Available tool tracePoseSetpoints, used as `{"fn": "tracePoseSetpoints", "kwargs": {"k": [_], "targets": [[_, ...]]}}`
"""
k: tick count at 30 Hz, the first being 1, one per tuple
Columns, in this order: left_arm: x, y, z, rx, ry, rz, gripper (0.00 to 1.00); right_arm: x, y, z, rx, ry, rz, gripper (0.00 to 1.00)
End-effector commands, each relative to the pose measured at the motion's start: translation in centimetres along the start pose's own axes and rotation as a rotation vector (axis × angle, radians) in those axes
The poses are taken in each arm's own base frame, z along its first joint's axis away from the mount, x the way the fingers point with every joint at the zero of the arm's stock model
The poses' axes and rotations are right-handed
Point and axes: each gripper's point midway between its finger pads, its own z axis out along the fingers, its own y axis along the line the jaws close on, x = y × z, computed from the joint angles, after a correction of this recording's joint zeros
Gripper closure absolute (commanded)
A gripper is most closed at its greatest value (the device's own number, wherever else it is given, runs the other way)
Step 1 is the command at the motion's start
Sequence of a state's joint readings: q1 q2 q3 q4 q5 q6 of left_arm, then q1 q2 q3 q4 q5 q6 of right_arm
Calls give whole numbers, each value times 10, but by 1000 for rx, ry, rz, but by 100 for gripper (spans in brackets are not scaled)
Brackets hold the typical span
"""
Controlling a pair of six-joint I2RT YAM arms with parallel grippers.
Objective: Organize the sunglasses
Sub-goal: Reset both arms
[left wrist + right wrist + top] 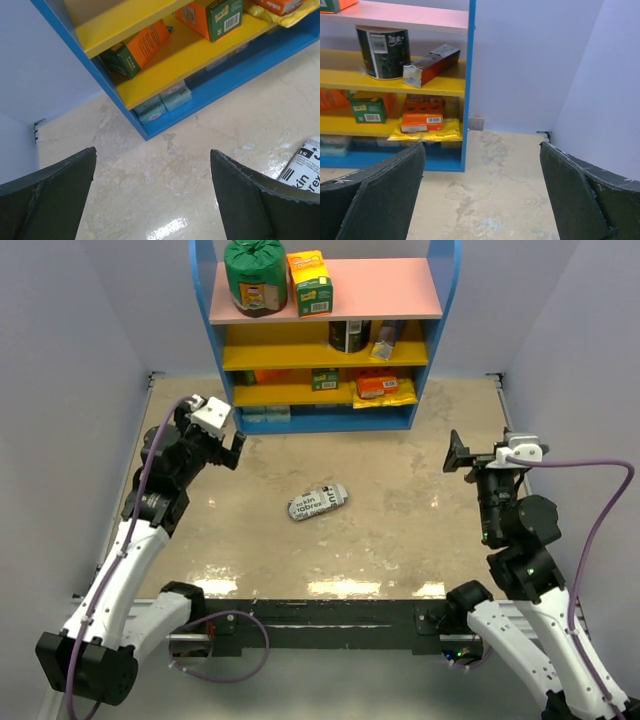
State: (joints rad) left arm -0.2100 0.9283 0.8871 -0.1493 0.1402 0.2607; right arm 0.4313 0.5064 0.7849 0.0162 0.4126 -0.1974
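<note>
The sunglasses are out of view in all three views. A grey-white pouch [318, 501] with black lettering lies closed on the beige table near its middle, and its end shows at the right edge of the left wrist view [305, 170]. My left gripper [234, 448] hangs open above the table's far left, up and left of the pouch, and it holds nothing [152, 152]. At the right side my right gripper [458, 453] is raised and open, also with nothing in it [482, 145]. Both are well away from the pouch.
A blue shelf unit [325, 422] with yellow shelves and a pink top stands against the back wall, holding boxes, a can and packets. A green bag [255, 275] and a yellow-green box [311, 282] sit on top. Lilac walls close the left and right sides.
</note>
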Motion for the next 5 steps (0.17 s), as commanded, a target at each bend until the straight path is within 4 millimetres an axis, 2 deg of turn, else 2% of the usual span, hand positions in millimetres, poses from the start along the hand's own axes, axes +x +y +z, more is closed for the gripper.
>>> {"fn": "tracePoseSetpoints", "kwargs": {"k": [1, 5], "targets": [[-27, 14, -3, -68, -110, -15, 0, -17, -18, 0, 102, -55, 62, 1], [-28, 17, -4, -91, -120, -35, 0, -21, -25, 1, 139, -55, 72, 1]]}}
